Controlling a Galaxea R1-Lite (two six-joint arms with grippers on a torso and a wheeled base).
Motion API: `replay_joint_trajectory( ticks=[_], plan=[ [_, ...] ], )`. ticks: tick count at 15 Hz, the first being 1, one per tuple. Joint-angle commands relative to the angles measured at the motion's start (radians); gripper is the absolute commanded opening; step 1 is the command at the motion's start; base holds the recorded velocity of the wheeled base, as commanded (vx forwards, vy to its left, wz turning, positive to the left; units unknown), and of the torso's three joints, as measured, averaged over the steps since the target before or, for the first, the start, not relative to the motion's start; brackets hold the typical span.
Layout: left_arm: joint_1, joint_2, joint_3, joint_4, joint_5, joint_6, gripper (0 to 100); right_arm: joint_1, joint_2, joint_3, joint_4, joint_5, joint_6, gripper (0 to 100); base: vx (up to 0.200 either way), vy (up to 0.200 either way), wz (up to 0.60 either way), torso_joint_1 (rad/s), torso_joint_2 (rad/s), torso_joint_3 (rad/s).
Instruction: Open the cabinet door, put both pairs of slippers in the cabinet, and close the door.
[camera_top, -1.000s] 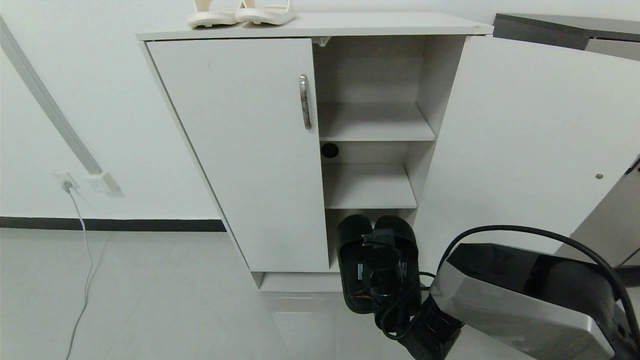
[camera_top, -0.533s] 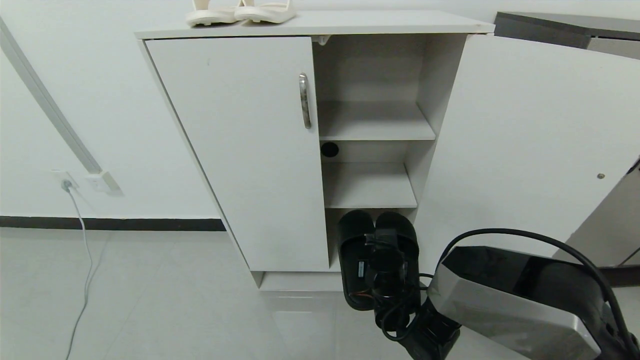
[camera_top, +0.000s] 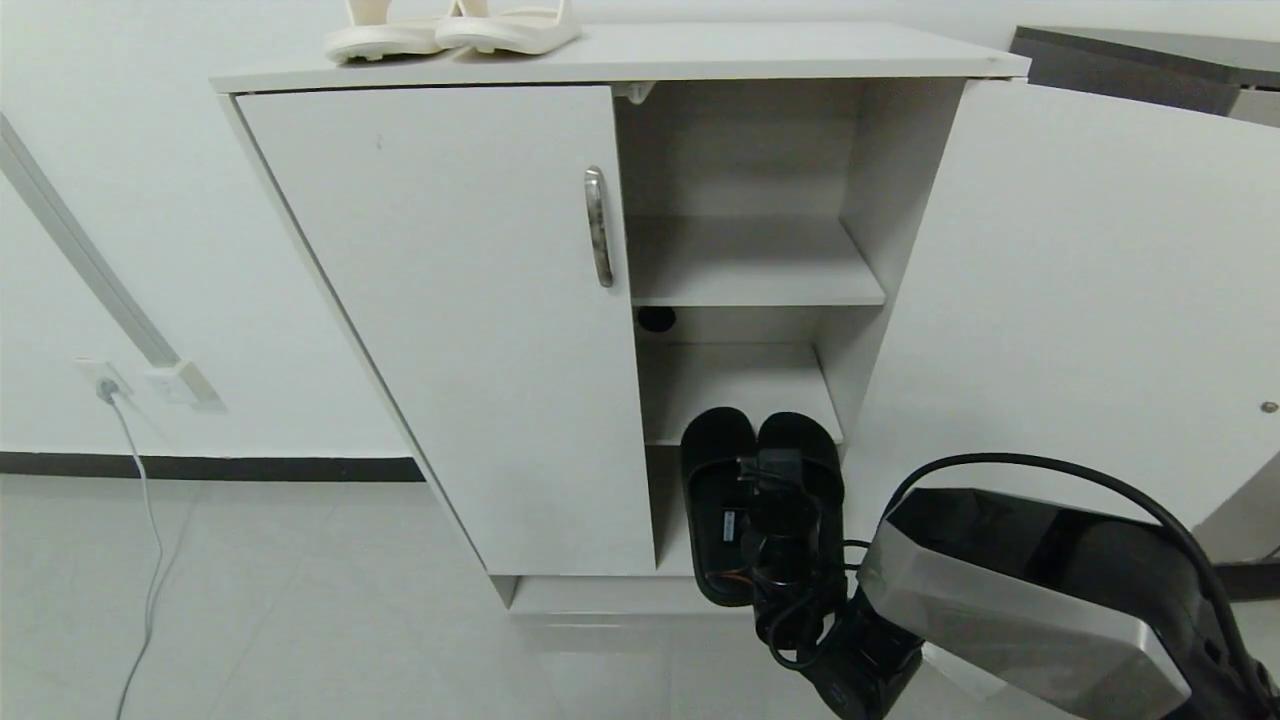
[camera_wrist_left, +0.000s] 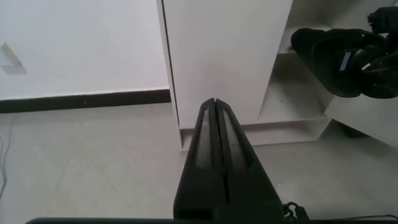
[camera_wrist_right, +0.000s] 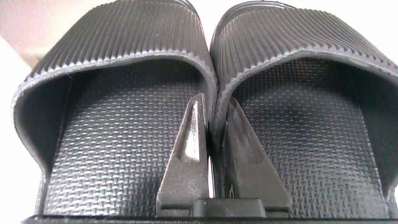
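Right gripper (camera_top: 790, 535) is closed on the touching inner edges of the pair of black ribbed rubber slippers (camera_top: 760, 480), held before the lowest compartment of the open white wooden cabinet (camera_top: 430, 300). Their toes are near the lower shelf (camera_top: 740, 385) and may catch its front edge. So thin a grip could also let one slipper slide out. Left gripper (camera_wrist_left: 214, 124) is pressed shut, empty, near the floor (camera_wrist_left: 93, 162).

The cabinet (camera_top: 760, 45) fills the frame's centre, its left door (camera_top: 450, 320) shut and its right door (camera_top: 1080, 290) swung out to the right. One pair of slippers (camera_top: 455, 30) sits on its top, upper left. The other pair (camera_top: 750, 470) hangs side by side at lower centre, before the open side, toes overlapping the lower shelf (camera_top: 740, 385). The right gripper (camera_wrist_right: 213, 124) pinches their adjoining inner walls.
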Motion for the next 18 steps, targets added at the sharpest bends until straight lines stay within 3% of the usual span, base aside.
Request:
replay_joint_trajectory(
  ticks=[1,5,8,18],
  plan=[
    [0.0,0.001,0.0,0.0,0.0,0.0,0,-0.001,0.001,0.0,0.0,0.002,-0.001,0,0.2,0.0,0.0,0.007,0.0,0.007],
    [0.0,0.001,0.0,-0.001,0.0,-0.002,0,-0.001,0.004,-0.005,0.008,0.003,-0.001,0,0.2,0.0,0.0,0.004,0.0,0.004],
    [0.0,0.001,0.0,-0.001,0.0,-0.003,0,-0.008,0.008,-0.043,0.06,0.063,-0.004,0,0.0,0.0,0.0,0.0,0.0,0.0],
    [0.0,0.001,0.0,-0.001,0.002,-0.005,0,-0.106,0.154,-0.531,0.385,0.109,-0.004,0,0.0,0.0,0.0,0.0,0.0,0.0]
  ],
)
